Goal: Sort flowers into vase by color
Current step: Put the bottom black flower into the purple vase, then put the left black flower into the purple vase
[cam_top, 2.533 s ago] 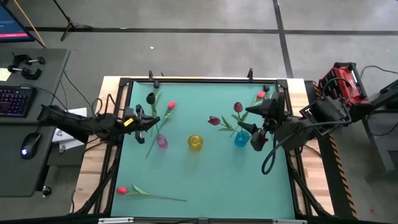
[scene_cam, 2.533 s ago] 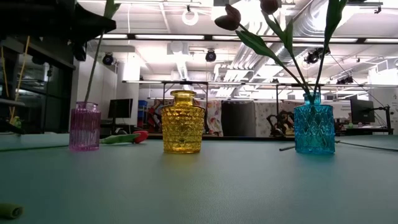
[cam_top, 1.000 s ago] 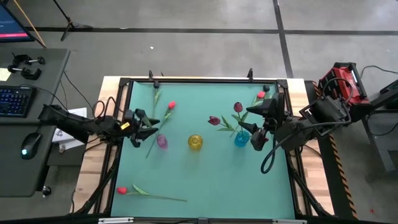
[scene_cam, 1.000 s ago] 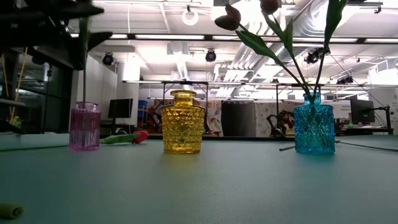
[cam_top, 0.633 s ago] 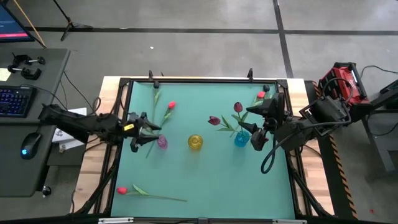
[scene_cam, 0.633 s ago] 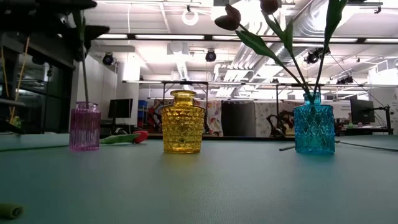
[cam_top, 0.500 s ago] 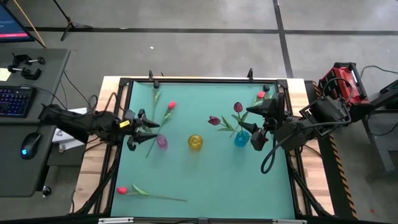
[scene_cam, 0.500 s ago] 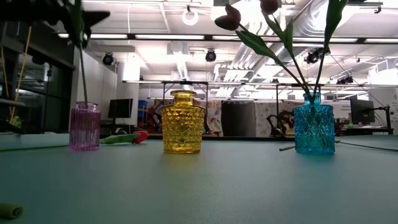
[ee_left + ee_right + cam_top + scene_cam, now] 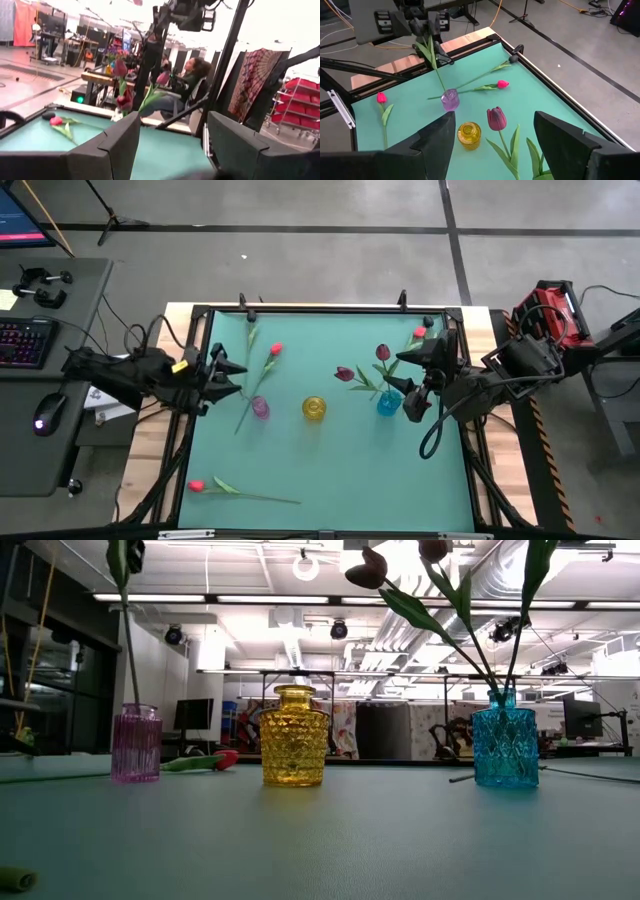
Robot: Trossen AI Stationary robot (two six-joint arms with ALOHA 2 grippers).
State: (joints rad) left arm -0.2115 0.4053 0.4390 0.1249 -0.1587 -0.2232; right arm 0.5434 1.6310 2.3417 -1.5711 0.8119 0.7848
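Observation:
A purple vase (image 9: 260,408) holds one flower (image 9: 436,70); its stem (image 9: 129,650) rises from the vase's mouth and leans toward my left gripper (image 9: 228,377), which stands open and empty at the table's left edge. The flower's head is lost against that dark gripper. The blue vase (image 9: 388,402) holds two maroon tulips (image 9: 345,373). My right gripper (image 9: 413,398) waits open beside it. Loose flowers lie flat on the mat: a red one (image 9: 276,350) behind the purple vase, a dark one (image 9: 251,316) at the far left, a red one (image 9: 419,333) at the far right, and a red one (image 9: 196,485) near the front.
An empty yellow vase (image 9: 314,408) stands mid-table between the purple and blue ones. A black frame (image 9: 320,309) rims the green mat. A person sits beyond the table's right side (image 9: 196,75). Bare mat lies at the front centre and right.
My left gripper has drawn back from the purple vase toward the table's left edge and upward, leaving the low view. The flower stays standing in the purple vase, its stem now leaning slightly toward the left.

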